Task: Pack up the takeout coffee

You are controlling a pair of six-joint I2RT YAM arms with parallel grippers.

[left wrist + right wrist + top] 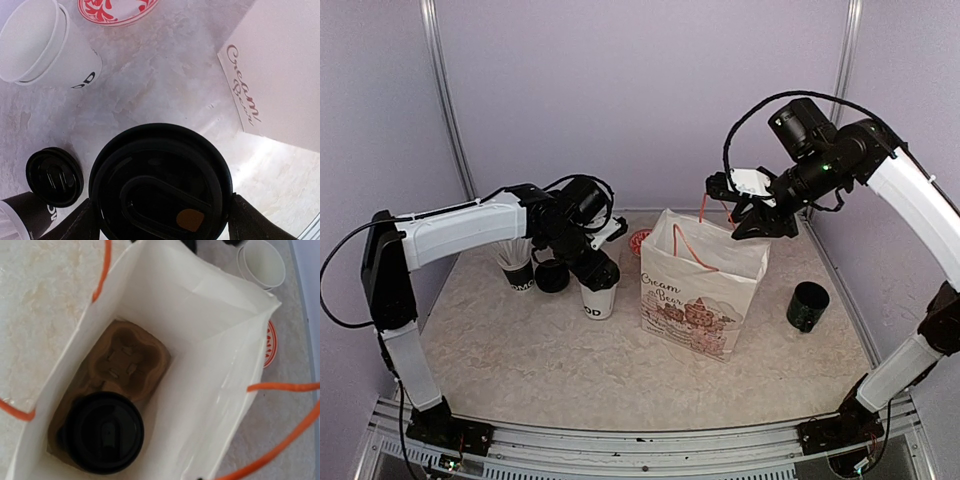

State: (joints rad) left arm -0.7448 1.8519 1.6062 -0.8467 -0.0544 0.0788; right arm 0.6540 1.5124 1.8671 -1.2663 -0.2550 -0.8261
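Observation:
One takeout coffee [102, 432], a cup under a black lid, sits in a brown cardboard carrier [127, 357] at the bottom of the white paper bag [705, 295]. A white cup [599, 302] with no lid stands left of the bag, open [35, 42] in the left wrist view. My left gripper [598, 270] hangs just in front of it. Its fingers [82, 222] press both sides of a black lid [160, 175], and whatever is under that lid is hidden. My right gripper [728, 205] is above the bag's far rim, where an orange handle [703, 205] rises to it. Its fingers are out of the right wrist view.
A second black lid [552, 275] lies on the table beside a black-based cup of white straws [517, 262]. A red-patterned disc [640, 240] lies behind the bag's left corner. A black cylindrical pot [807, 306] stands right of the bag.

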